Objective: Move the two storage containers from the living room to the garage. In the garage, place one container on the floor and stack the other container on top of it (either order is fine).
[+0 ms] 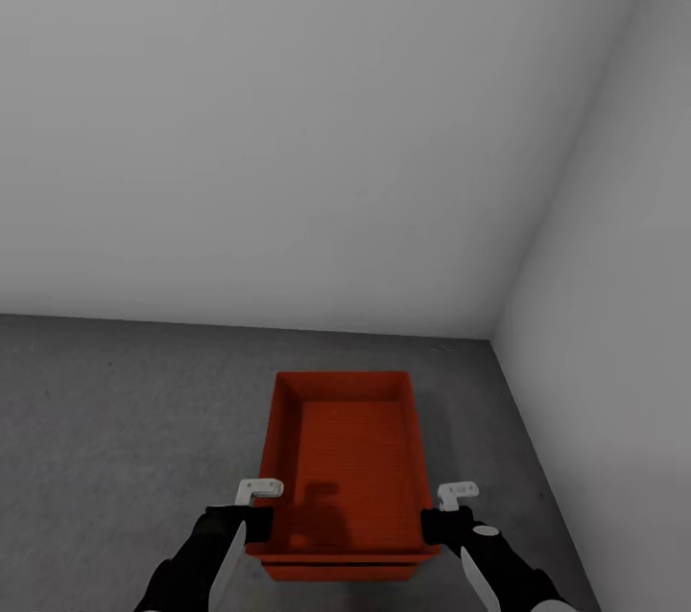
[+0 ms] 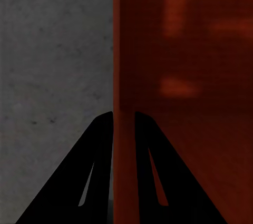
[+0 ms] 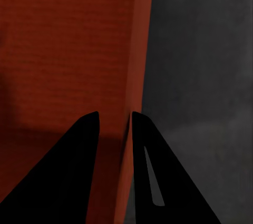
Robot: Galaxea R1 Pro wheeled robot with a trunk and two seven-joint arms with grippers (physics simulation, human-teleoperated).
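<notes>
Near the garage corner, red-orange storage container (image 1: 347, 459) on concrete floor (image 1: 115, 420), side walls straddled by left claw (image 1: 257, 524) and right claw (image 1: 443, 526).

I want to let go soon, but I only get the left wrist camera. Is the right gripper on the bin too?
Observer: Yes, the right gripper straddles the right wall of the bin. I can't tell if it is pinching.
Operator: Where does the bin sit?
Observer: Over the grey floor, near the corner of two pale walls.
Operator: Anything under it?
Observer: The head view shows a second red edge below its near end. It seems to be another bin, but I can't be sure.
</notes>
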